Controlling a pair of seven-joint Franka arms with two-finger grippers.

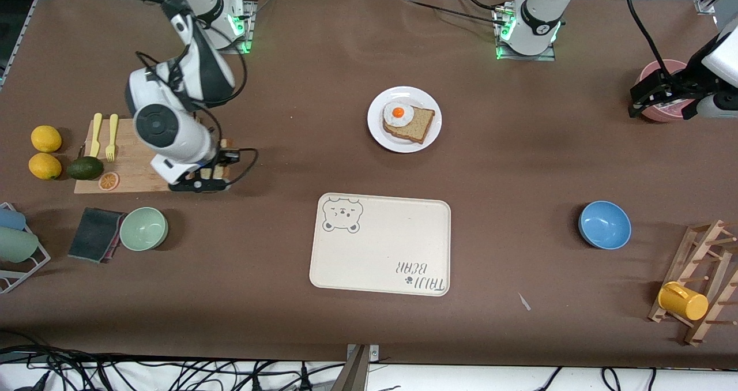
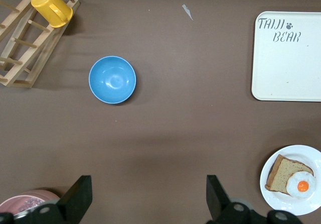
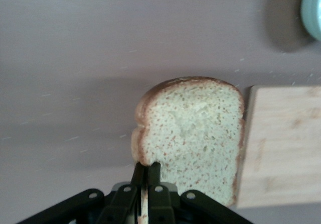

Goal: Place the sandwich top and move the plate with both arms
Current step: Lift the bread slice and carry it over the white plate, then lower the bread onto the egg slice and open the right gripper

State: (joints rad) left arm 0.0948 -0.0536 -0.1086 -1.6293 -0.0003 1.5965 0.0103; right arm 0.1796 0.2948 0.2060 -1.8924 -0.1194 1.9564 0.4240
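Note:
My right gripper (image 1: 199, 183) (image 3: 146, 164) is shut on the crust edge of the sandwich top (image 3: 193, 133), a light-tan speckled slice, and holds it over the table at the edge of the wooden cutting board (image 1: 135, 163). The white plate (image 1: 403, 94) stands near the table's middle and carries a darker slice (image 1: 420, 127) with a fried egg (image 1: 398, 114). It also shows in the left wrist view (image 2: 301, 207). My left gripper (image 1: 640, 100) (image 2: 149, 204) is open and empty, up over the left arm's end of the table beside a pink bowl (image 1: 663, 71).
The cream bear-print tray (image 1: 380, 244) lies nearer the front camera than the plate. A blue bowl (image 1: 604, 225) and a rack with a yellow mug (image 1: 683, 300) are toward the left arm's end. A green bowl (image 1: 144, 228), lemons (image 1: 46, 138), an avocado (image 1: 85, 168) and forks (image 1: 104, 136) are toward the right arm's end.

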